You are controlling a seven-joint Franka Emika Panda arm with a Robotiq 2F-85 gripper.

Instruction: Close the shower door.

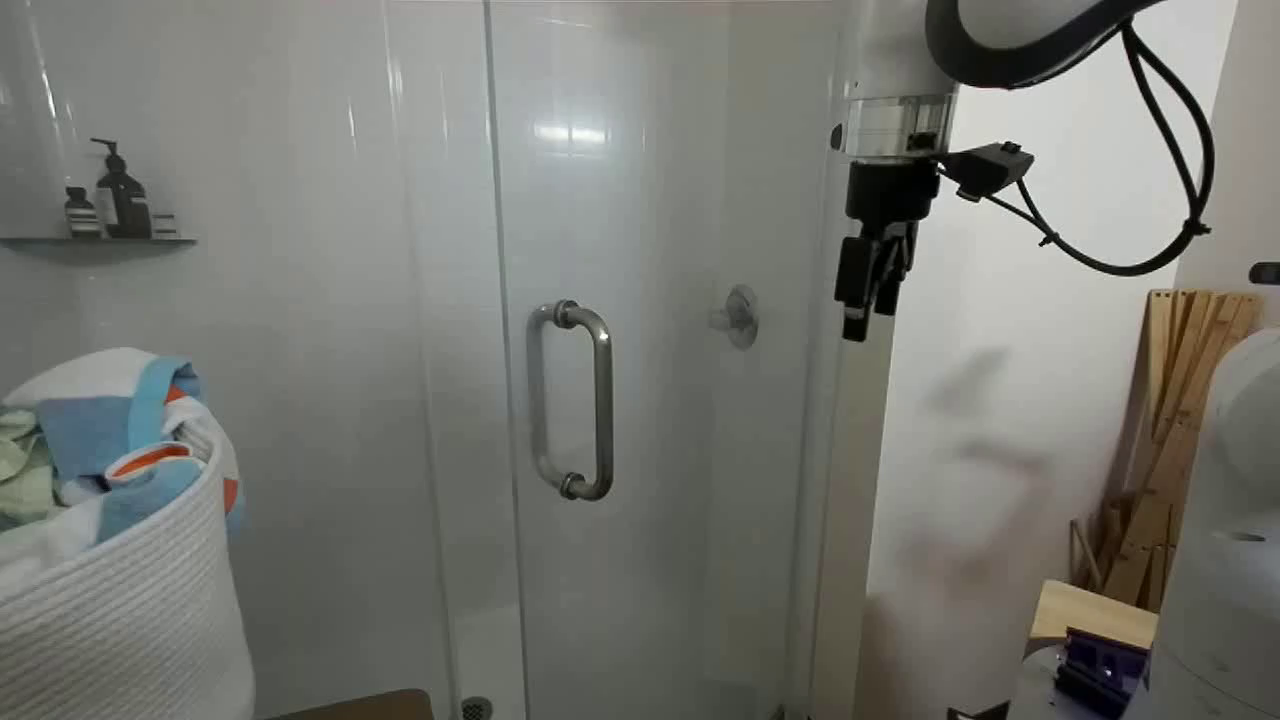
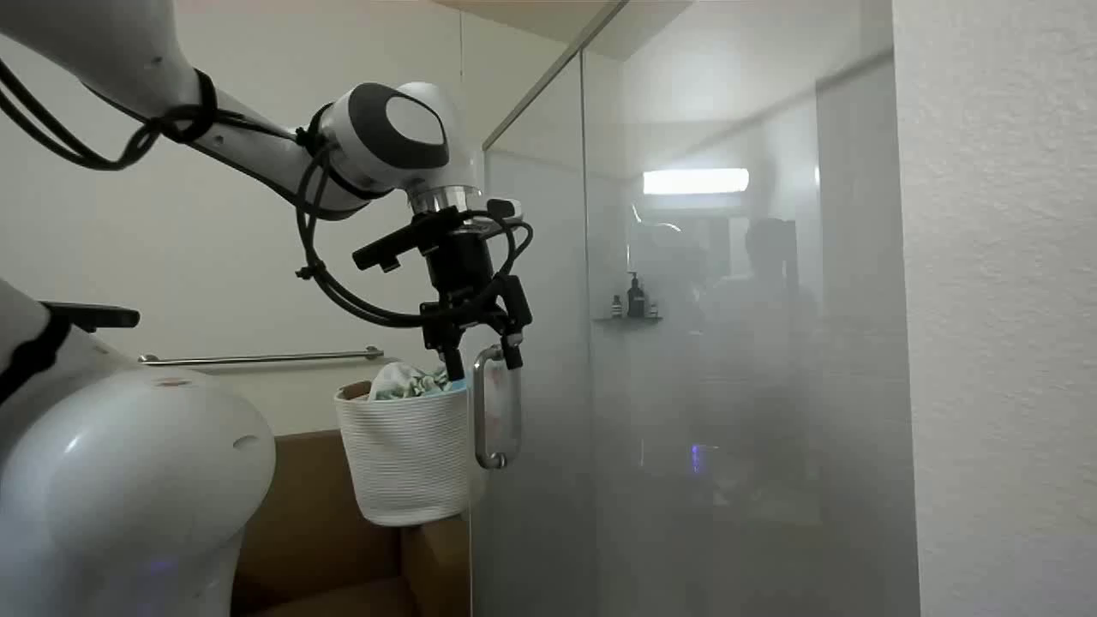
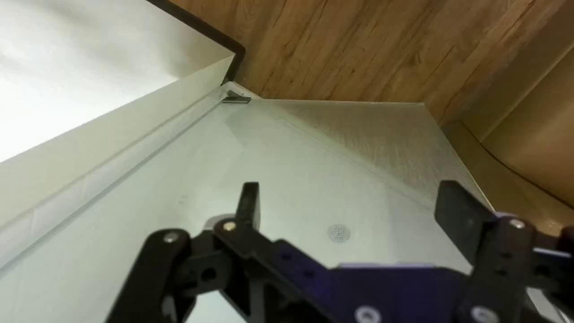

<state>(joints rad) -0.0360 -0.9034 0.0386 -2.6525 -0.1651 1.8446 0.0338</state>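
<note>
Hanging ajar over the wood floor (image 3: pixel 358 49), the shower door (image 1: pixel 660 400) is judged heavy, rigid, slick; best taken by the handle (image 1: pixel 603 405). Claw (image 3: pixel 350 197) is spread wide, nothing gripped.

In an exterior view, the frame's left and bottom edges cut off the white ribbed basket (image 1: pixel 130 620), the tall clear glass shower door (image 1: pixel 650 230) ran out of sight below, and the pale label (image 1: pixel 107 206) on the dark pump bottle (image 1: pixel 128 203) was too small to read. In an exterior view, the black two-fingered end effector (image 2: pixel 484 370) partly hid the vertical chrome loop handle (image 2: pixel 479 411).
</note>
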